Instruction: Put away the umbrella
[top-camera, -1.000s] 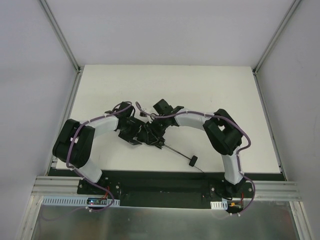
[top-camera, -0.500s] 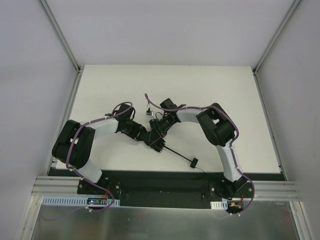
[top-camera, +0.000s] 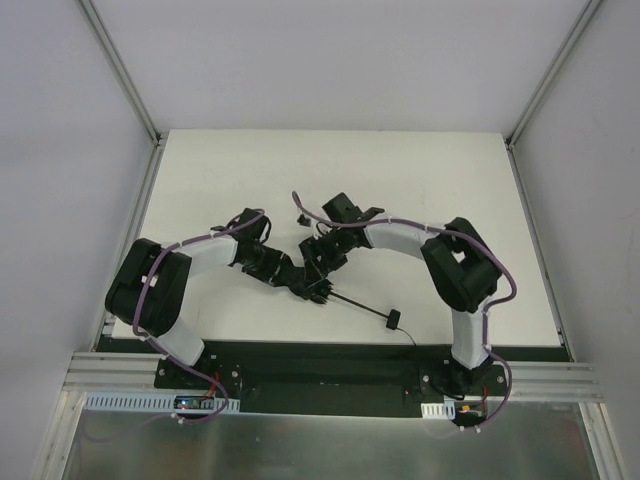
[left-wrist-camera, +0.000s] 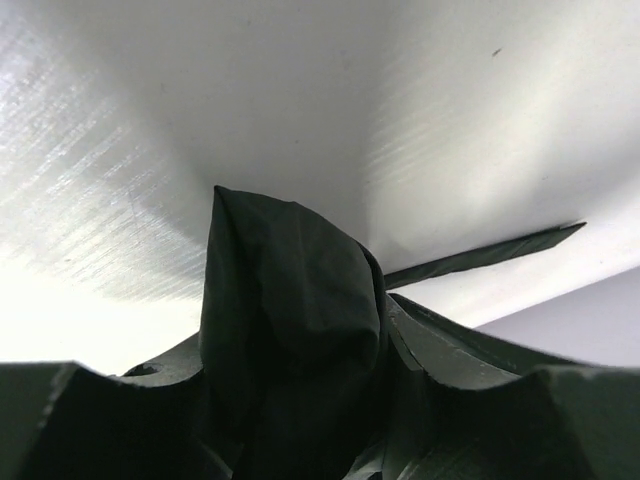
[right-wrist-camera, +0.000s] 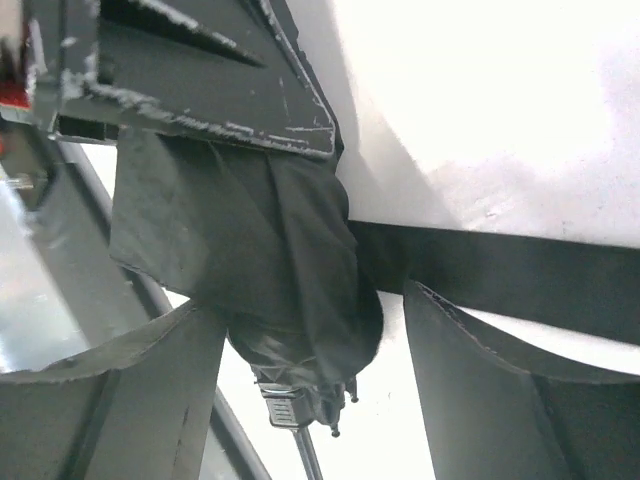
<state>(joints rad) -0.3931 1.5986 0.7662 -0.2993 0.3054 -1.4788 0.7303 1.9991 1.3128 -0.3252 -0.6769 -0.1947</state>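
Observation:
The umbrella lies folded on the white table, its thin shaft running down-right to the small knob handle. My left gripper comes in from the left and is shut on the bunched black fabric, which fills the gap between its fingers. My right gripper reaches down from behind and stands open around the same bundle. The fabric touches its left finger, and a gap separates it from the right finger. The shaft leaves the bundle below.
A black rail runs along the table's near edge by the arm bases. Grey walls and metal posts close the left and right sides. A purple cable loops above the right wrist.
My right gripper has opened and let go of the fabric, its elbow swinging right. My left gripper has closed on the bundle. The handle has slid slightly right.

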